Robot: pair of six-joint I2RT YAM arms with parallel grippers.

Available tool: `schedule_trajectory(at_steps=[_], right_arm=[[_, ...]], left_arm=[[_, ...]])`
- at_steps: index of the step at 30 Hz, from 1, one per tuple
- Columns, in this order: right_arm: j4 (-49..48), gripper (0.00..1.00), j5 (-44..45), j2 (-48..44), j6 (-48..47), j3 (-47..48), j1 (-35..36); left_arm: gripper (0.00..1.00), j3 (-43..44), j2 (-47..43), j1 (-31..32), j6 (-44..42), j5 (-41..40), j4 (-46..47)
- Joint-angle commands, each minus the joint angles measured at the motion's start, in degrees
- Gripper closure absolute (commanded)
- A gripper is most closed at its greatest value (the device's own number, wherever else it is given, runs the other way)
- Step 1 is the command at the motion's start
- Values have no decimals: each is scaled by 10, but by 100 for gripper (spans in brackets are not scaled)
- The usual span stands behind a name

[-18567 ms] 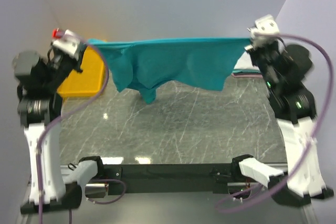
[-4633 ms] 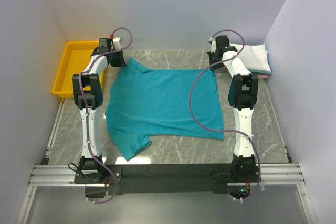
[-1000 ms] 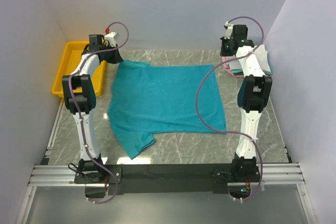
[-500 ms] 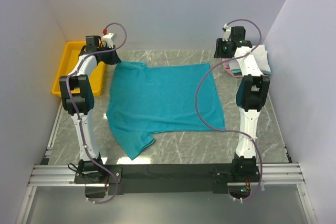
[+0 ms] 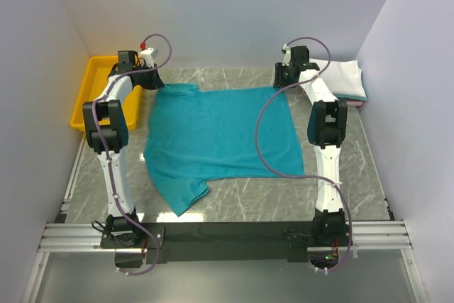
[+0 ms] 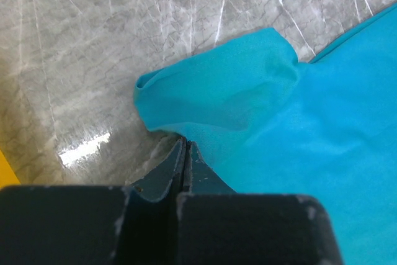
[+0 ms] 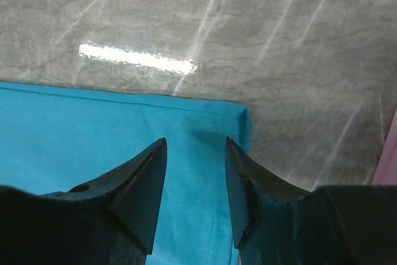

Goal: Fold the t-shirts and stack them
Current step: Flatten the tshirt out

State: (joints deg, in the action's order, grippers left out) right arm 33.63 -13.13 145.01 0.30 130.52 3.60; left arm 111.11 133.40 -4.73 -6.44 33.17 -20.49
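Teal t-shirt (image 5: 220, 133) lies flat on the bench (image 5: 340, 196), long axis left to right. Left pincer (image 6: 185, 146), closed, pinches the far-left sleeve (image 6: 223, 85). Right pincer (image 7: 195, 147), jaws apart and empty, hovers just above the far-right hem corner (image 7: 239, 113).

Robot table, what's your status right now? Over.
Left fingers shut on teal t-shirt, at its sleeve. Right fingers open over its far right corner. Shirt spread out, not yet folded. White folded stack apart, far right.

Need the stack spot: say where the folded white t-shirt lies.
In the top view, the folded white t-shirt lies in the table's far right corner, just right of the right gripper.
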Motion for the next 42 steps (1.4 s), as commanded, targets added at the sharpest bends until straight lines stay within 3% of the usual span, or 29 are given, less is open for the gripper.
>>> schedule_trajectory(at_steps=[1, 14, 21, 26, 29, 34, 40, 42], right_arm=[[-15, 50, 25, 11, -25, 51, 3], [-16, 45, 55, 13, -27, 50, 13], [89, 58, 94, 47, -80, 71, 32], [111, 66, 115, 49, -92, 65, 33], [136, 76, 108, 50, -102, 62, 33], [151, 85, 121, 21, -102, 4, 35], [183, 85, 108, 5, -112, 21, 37], [177, 74, 108, -14, -118, -2, 37]], left_arm=[[100, 33, 8, 1, 5, 15, 5], [100, 45, 20, 1, 11, 20, -4], [100, 17, 6, 0, 0, 20, 1], [100, 22, 11, 0, 10, 24, 3], [100, 25, 12, 0, 13, 26, 2], [100, 10, 0, 1, 6, 29, 2], [100, 16, -4, 1, -10, 28, -10], [100, 17, -4, 1, -14, 27, -10]])
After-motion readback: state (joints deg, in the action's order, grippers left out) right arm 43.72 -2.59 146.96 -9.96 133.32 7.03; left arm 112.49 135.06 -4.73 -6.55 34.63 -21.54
